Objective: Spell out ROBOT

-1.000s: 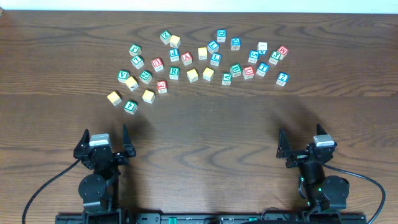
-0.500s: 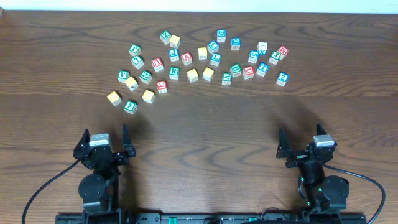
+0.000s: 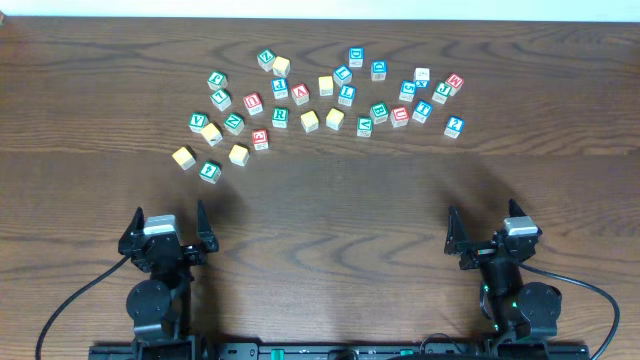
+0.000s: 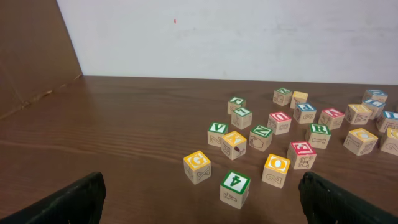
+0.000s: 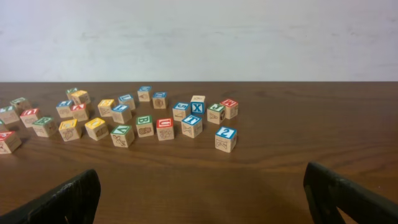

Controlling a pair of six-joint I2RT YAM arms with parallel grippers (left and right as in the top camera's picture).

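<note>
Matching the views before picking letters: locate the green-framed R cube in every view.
Overhead: green-framed R cube, middle of the cluster.
Left wrist: green-framed R cube right of centre, letter readable.
Right wrist: green-framed R cube far left, letter unreadable.
Shared landmark: the red-framed cube beside it, nearer the robot.

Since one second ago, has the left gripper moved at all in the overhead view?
No. The left gripper sits at the same spot below the green 4 cube, its jaws open as before.

Left gripper (image 3: 168,218) and right gripper (image 3: 484,222), both matte black, pale grey blocks (image 3: 160,226) on top, thin black cables (image 3: 80,292) looping off round bases (image 3: 150,300).
</note>
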